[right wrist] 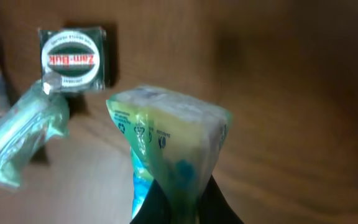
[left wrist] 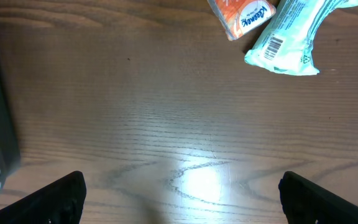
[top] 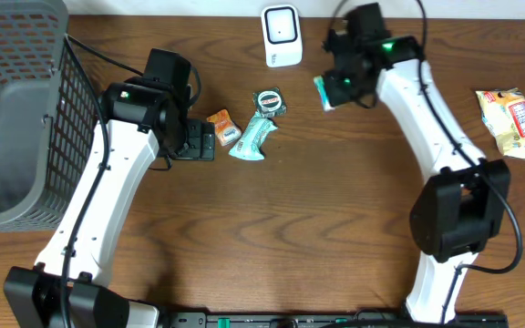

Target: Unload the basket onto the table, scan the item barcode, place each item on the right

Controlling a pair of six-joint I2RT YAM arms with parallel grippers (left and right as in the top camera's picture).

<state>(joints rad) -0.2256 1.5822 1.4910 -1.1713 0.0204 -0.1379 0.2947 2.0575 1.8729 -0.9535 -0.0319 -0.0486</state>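
- Brown wooden table, with a basket on its left side.
- The right gripper is pinched tight on a packet, held up just right of the scanner.
- The packet looks light, soft and crinkly, probably slippery; pinching its narrow end seems best, leaving the printed faces clear.
- The left gripper is spread wide and empty, near the sachet and pouch.
- A tin lies below the scanner; nothing seems to block the way.

Brown wood-grain table. Grey plastic basket. White plastic scanner block. Translucent green-and-yellow plastic packet. Mint-green foil wrapper with black barcode. Orange-and-white sachet. Dark green square tin with white-and-red label. Yellow snack bag with red label.
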